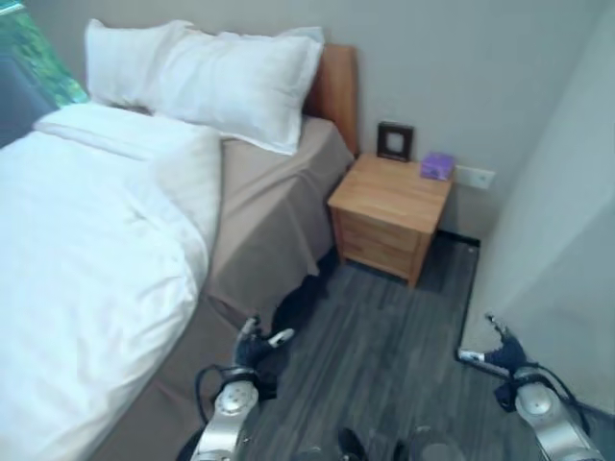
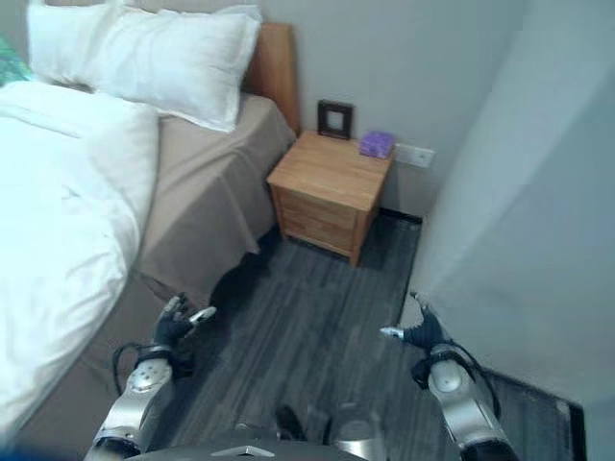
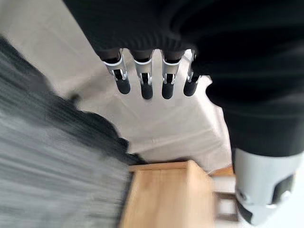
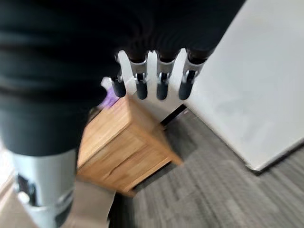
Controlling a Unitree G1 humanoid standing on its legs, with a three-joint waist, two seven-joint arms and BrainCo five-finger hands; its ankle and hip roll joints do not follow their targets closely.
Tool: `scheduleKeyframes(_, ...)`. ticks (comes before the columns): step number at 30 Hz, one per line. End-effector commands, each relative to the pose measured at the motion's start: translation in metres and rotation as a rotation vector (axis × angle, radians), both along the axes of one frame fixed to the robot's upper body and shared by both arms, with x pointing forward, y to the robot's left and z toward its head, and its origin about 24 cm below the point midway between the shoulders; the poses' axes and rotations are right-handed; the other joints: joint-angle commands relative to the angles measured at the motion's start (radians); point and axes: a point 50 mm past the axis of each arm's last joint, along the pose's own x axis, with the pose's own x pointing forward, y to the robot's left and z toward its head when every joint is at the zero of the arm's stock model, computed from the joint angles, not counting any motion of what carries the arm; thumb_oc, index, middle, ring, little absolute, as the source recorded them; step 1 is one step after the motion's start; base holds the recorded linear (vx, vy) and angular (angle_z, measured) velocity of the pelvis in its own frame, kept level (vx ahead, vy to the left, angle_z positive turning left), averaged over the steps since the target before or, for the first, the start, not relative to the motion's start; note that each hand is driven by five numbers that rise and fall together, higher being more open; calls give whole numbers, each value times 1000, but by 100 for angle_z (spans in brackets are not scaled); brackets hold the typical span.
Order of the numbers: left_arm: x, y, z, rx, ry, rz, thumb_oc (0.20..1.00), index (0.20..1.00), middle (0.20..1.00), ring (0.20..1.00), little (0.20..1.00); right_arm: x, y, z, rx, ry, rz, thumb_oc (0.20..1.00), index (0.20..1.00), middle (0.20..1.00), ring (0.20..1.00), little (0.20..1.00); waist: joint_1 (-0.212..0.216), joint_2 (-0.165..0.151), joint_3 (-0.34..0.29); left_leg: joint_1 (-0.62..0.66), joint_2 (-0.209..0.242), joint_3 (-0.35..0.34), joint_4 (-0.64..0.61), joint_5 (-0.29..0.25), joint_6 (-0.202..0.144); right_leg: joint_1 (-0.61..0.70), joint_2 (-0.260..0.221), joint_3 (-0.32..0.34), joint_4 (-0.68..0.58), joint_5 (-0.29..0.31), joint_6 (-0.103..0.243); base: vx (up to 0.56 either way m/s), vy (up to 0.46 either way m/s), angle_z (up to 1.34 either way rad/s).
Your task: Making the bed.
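Observation:
The bed fills the left of the eye views. A white duvet covers its left part, bunched and folded back near the head, leaving a strip of beige sheet bare along the right side. Two white pillows lean against the wooden headboard. My left hand hangs low beside the bed's long side, fingers relaxed and holding nothing. My right hand hangs open over the floor by the white wall, fingers straight.
A wooden nightstand stands right of the bed, with a dark picture frame and a purple box on top. A white wall closes the right side. Dark plank floor lies between bed and wall.

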Motion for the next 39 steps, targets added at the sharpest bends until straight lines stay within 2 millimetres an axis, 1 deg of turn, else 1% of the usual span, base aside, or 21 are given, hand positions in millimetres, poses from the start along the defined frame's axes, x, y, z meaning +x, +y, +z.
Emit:
scheduleKeyframes(1,12,32,29,101,-119,64,1000,1000,1000,1000,1000,34,5,31,0,-175,11,1000,1000,1000,1000,1000,32,-7,25,-6,112,-35,-27,-21,-144,151,43,39,-342,235,-2,269,-200,84)
scheduleKeyframes(2,14,37,35,112,-144,79,1000,1000,1000,1000,1000,37,6,36,13,-197,12,1000,1000,1000,1000,1000,28,-21,25,2,120,-77,-27,-27,-166,150,76,90,-468,219,-3,177,-136,63)
scheduleKeyframes(3,14,37,35,112,-144,79,1000,1000,1000,1000,1000,37,6,36,13,-197,12,1000,1000,1000,1000,1000,26,-20,27,5,121,-79,-27,-27,-167,155,77,87,-472,220,-4,368,-306,86)
scheduleKeyframes(4,17,45,42,130,-172,105,1000,1000,1000,1000,1000,40,8,39,19,-218,16,1000,1000,1000,1000,1000,19,-38,22,5,127,-125,-27,-39,-189,178,129,181,-708,198,-6,303,-254,90)
scheduleKeyframes(5,19,49,45,132,-184,118,1000,1000,1000,1000,1000,41,10,40,26,-223,21,1000,1000,1000,1000,1000,16,-45,17,8,127,-153,-27,-47,-198,192,143,243,-794,211,-7,379,-322,118)
scheduleKeyframes(9,27,57,58,168,-227,114,1000,1000,1000,1000,1000,43,13,42,20,-234,42,1000,1000,1000,1000,1000,11,-48,5,18,136,-251,-27,-57,-223,166,154,364,-889,274,7,259,-251,111)
scheduleKeyframes(14,16,63,50,159,-202,152,1000,1000,1000,1000,1000,52,26,43,43,-227,100,1000,1000,1000,1000,1000,24,-25,-21,73,171,-271,-27,-54,-240,228,164,327,-915,271,-7,204,-284,47)
scheduleKeyframes(16,10,63,46,123,-195,172,1000,1000,1000,1000,1000,56,27,47,54,-235,122,1000,1000,1000,1000,1000,37,-19,-6,14,190,-267,118,-34,-255,278,162,293,-926,254,-31,78,-300,10)
scheduleKeyframes(19,15,59,48,80,-211,172,1000,1000,1000,1000,1000,62,20,54,43,-251,113,1000,1000,1000,1000,1000,36,-18,33,-103,229,-131,269,30,-263,331,134,185,-926,223,-60,-18,-233,67)
scheduleKeyframes(20,15,61,49,76,-217,176,1000,1000,1000,1000,1000,65,20,57,46,-255,115,1000,1000,1000,1000,1000,36,-16,34,-107,226,-91,254,25,-260,339,134,163,-926,216,-64,132,-160,136)
scheduleKeyframes(22,14,63,50,84,-219,171,1000,1000,1000,1000,1000,68,21,61,27,-263,129,1000,1000,1000,1000,1000,54,-3,26,-131,107,-126,185,-29,-229,360,153,164,-926,199,-64,235,-79,93)
scheduleKeyframes(23,13,66,51,93,-222,178,1000,1000,1000,1000,1000,71,21,63,13,-268,140,1000,1000,1000,1000,1000,62,4,18,-145,72,-149,138,-9,-222,366,169,164,-926,194,-60,248,-50,14)
scheduleKeyframes(26,11,69,52,117,-215,186,1000,1000,1000,1000,1000,74,18,69,-25,-280,156,1000,1000,1000,1000,1000,61,19,13,-180,114,-14,-8,44,-234,413,166,117,-926,149,-44,264,38,2)
scheduleKeyframes(27,10,72,53,114,-224,196,1000,1000,1000,1000,1000,78,19,74,-49,-282,180,1000,1000,1000,1000,1000,73,25,3,-168,125,-12,-26,89,-231,439,173,90,-926,142,-46,254,80,54)
scheduleKeyframes(29,10,72,53,114,-224,197,1000,1000,1000,1000,1000,78,20,74,-49,-282,180,1000,1000,1000,1000,1000,71,25,4,-166,125,-14,-26,89,-231,441,174,89,-926,142,-46,129,52,28)
scheduleKeyframes(30,9,74,56,124,-230,193,1000,1000,1000,1000,1000,80,19,75,-78,-283,191,1000,1000,1000,1000,1000,70,21,-10,-152,121,-28,-27,89,-220,445,167,75,-889,125,-39,254,147,-28)
scheduleKeyframes(31,11,74,58,137,-224,176,1000,1000,1000,1000,1000,78,19,73,-76,-272,187,1000,1000,1000,1000,1000,67,3,-19,-124,118,-26,-27,72,-205,411,139,53,-721,109,-26,296,192,-23)
scheduleKeyframes(34,20,74,68,177,-243,135,1000,1000,1000,1000,1000,83,24,76,-87,-287,202,1000,1000,1000,1000,1000,59,-27,21,-63,104,-29,-27,25,-173,259,67,69,-389,234,32,158,112,55)
scheduleKeyframes(35,23,74,70,183,-248,126,1000,1000,1000,1000,1000,84,24,78,-90,-292,200,1000,1000,1000,1000,1000,55,-30,34,-56,110,-40,-27,19,-172,220,68,84,-339,254,31,110,16,39)
scheduleKeyframes(37,26,73,73,187,-256,119,1000,1000,1000,1000,1000,87,23,82,-107,-308,196,1000,1000,1000,1000,1000,52,-30,44,-58,121,-56,-27,16,-176,173,88,114,-324,251,20,100,-36,24)
scheduleKeyframes(39,31,72,77,181,-275,104,1000,1000,1000,1000,1000,92,18,90,-107,-334,171,1000,1000,1000,1000,1000,53,-36,47,-58,129,-89,-27,6,-197,130,95,122,-460,213,-8,204,-89,45)
